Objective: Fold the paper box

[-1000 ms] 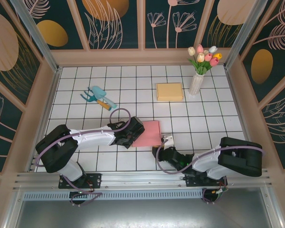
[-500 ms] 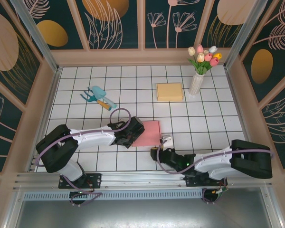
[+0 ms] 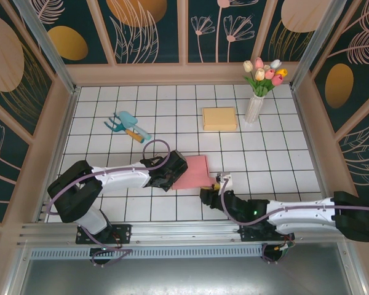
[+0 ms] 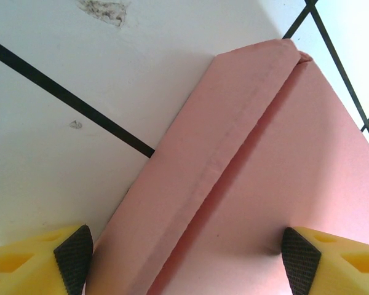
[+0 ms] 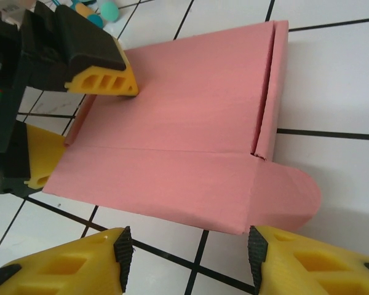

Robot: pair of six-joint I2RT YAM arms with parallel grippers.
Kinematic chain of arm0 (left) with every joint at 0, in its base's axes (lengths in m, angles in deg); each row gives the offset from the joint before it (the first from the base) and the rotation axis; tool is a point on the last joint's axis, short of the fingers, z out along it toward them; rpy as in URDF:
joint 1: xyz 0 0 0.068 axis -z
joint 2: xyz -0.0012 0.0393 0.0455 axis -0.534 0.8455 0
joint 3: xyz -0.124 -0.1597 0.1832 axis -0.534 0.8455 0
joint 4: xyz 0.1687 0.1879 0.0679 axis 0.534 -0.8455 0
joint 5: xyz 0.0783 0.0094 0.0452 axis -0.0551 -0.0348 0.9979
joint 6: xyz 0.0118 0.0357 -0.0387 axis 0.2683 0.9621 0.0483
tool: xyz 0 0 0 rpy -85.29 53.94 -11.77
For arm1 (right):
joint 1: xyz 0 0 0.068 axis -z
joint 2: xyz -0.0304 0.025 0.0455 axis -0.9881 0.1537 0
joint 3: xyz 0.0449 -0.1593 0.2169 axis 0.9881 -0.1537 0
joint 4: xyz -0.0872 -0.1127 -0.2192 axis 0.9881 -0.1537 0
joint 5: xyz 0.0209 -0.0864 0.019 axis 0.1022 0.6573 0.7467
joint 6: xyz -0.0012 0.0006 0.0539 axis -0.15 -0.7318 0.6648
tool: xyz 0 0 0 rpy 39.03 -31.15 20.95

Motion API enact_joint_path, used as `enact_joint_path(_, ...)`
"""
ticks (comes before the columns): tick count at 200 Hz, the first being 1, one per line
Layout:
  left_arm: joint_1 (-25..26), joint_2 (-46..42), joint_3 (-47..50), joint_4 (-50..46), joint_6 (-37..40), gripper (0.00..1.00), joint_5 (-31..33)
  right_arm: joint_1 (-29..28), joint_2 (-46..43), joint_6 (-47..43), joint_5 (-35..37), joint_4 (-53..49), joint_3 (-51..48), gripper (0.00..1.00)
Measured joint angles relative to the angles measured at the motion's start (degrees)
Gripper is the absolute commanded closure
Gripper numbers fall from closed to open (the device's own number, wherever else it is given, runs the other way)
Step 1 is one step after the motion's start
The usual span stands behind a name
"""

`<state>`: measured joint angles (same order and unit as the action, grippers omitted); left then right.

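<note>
Two grippers are flanking a flat pink paper box (image 3: 193, 171), which is lying on the white tiled table (image 3: 277, 153), near the front edge and about midway across.

Left gripper (image 3: 170, 176) is sitting at the box's left edge with its yellow fingers (image 4: 338, 258) spread wide and clamping nothing. Left wrist view: one black pad is resting on the pink panel, the other is over bare tile just beside a narrow folded strip of the box (image 4: 264, 184).

Right gripper (image 3: 213, 185) is hovering at the near right corner, jaws apart with nothing between them. Right wrist view: its two fingertips (image 5: 120, 249) are standing just short of the box's (image 5: 184, 129) near edge; a rounded pink tab (image 5: 289, 196) is sticking out at that corner, and a thin flap is standing along the right side. Left gripper (image 5: 74, 120) is showing here too, straddling the opposite edge.

Well apart, toward the back: a flat yellow box (image 3: 219, 118), a white vase of tulips (image 3: 256, 104), and teal garden hand tools (image 3: 126, 125).
</note>
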<state>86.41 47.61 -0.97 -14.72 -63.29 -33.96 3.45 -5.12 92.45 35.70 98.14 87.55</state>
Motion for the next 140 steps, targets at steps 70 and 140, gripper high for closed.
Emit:
enact_joint_path(70,0.00,0.50,-0.68,-0.22,0.00,0.19,0.00,6.58,-1.36,-3.45,-1.51,-2.45,0.72,0.36)
enact_joint_path(140,0.00,1.86,-2.10,-0.28,0.31,0.19,0.07,26.77,0.48,-11.28,-17.09,5.09,2.08,0.32)
